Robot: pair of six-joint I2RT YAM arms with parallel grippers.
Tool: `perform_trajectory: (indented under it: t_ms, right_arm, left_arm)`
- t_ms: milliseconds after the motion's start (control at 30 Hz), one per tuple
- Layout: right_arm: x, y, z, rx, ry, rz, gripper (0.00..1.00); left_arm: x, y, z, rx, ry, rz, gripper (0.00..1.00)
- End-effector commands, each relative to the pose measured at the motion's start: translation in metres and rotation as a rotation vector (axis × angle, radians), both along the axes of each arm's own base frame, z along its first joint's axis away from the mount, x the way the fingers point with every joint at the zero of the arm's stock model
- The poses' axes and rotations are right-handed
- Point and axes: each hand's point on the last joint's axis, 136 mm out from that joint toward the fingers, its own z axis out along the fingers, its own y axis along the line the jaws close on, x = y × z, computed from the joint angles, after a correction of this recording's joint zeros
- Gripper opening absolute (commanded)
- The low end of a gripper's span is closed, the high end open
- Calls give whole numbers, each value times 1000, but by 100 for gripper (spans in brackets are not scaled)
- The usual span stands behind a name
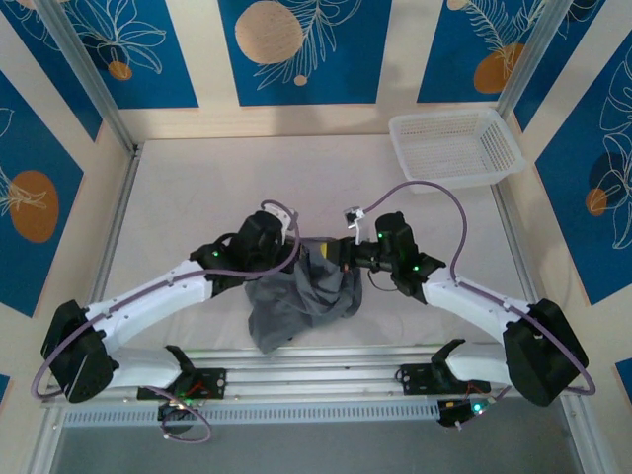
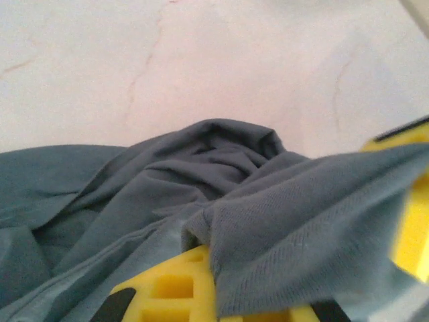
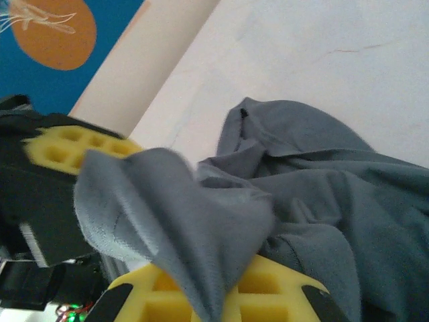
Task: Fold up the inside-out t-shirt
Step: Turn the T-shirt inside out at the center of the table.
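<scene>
Room: blue leaf-print panels [image 1: 306, 49] round a white bench [image 1: 197, 188] | mesh basket [image 1: 456, 146] at 1 o'clock | inside-out t-shirt [image 1: 296, 301] bunched near 6 o'clock | left pincer [image 1: 294, 245] and right pincer [image 1: 341, 255] both clamped on its cloth | step: pre-fold grasp | next: probably lift apart, spread flat

We cannot tell sleeves from collar in the bunched t-shirt [image 1: 296, 301]. In the left wrist view its cloth covers the gap of the left gripper [image 2: 295, 255]. The yellow fingers [image 2: 171, 288] are cropped at the bottom and right edges. Cloth likewise buries the gap of the right gripper [image 3: 171, 218].
</scene>
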Motion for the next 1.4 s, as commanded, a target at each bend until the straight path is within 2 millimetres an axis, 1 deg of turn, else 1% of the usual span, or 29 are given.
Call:
perform_trajectory:
  t_ms: [0,33,67,133,167,233,300,367,400,433,500,533,567,633,667,700,733,833,900,967,1033,1133,1167,1200,1233,1333,1367]
  right_arm:
    - [17,-16,-19,-2,145,-41,0]
    - [16,-15,-23,3,166,-11,2]
    - [13,-12,-22,5,167,25,10]
    - [10,-10,-12,6,129,41,29]
    - [11,-13,-5,3,93,12,35]
    - [14,-26,5,-2,25,-95,40]
    - [12,-42,18,1,-60,-218,41]
    - [-2,-47,35,6,-200,-296,31]
    - [-10,-45,40,9,-254,-309,28]
    - [-21,-38,48,13,-313,-298,26]
    - [-38,-23,54,1,-362,-244,22]
    - [-43,-16,53,-7,-357,-222,21]
    - [-44,-10,49,-15,-334,-214,21]
    - [-39,-4,35,-43,-274,-226,20]
    - [-35,1,26,-74,-259,-223,21]
    - [-32,5,21,-101,-254,-218,23]
    - [-28,10,15,-142,-257,-209,27]
    - [-14,24,0,-267,-332,-184,42]
    - [-3,27,-8,-375,-433,-196,55]
    - [3,34,-13,-455,-563,-161,67]
    - [13,36,-17,-519,-642,-167,71]
    - [29,36,-22,-615,-696,-194,70]
    - [34,35,-24,-648,-711,-214,67]
    - [38,35,-25,-666,-720,-225,61]
    - [39,37,-25,-669,-725,-227,51]
    - [31,41,-25,-601,-687,-194,20]
    - [25,42,-25,-562,-658,-169,12]
  left_arm:
    - [-23,-20,42,-264,93,-159,0]
    - [-26,-23,48,-321,122,-180,0]
    - [-29,-24,53,-358,140,-194,0]
    - [-33,-25,56,-383,162,-209,0]
    - [-33,-25,55,-382,171,-206,0]
    - [-31,-24,52,-377,180,-195,0]
    - [-28,-22,47,-362,188,-177,0]
    - [-26,-21,44,-352,190,-170,0]
    - [-26,-21,43,-351,192,-170,0]
    - [-25,-21,42,-350,192,-168,0]
    - [-23,-23,40,-347,196,-169,0]
    - [-22,-23,40,-346,196,-167,0]
    - [-22,-24,40,-348,200,-168,0]
    - [-22,-25,44,-359,198,-173,0]
    - [-23,-25,46,-366,199,-178,0]
    - [-24,-25,48,-370,200,-180,0]
    - [-25,-24,51,-373,197,-182,0]
    - [-28,-21,55,-369,189,-182,0]
    - [-29,-19,55,-361,184,-179,0]
    - [-31,-17,55,-357,187,-178,0]
    - [-33,-16,56,-362,187,-181,0]
    - [-34,-17,60,-369,186,-190,0]
    - [-35,-17,62,-371,184,-193,0]
    - [-35,-17,63,-371,179,-193,0]
    - [-35,-15,63,-361,173,-189,0]
    - [-31,-4,56,-309,156,-152,0]
    - [-28,1,52,-288,156,-133,0]
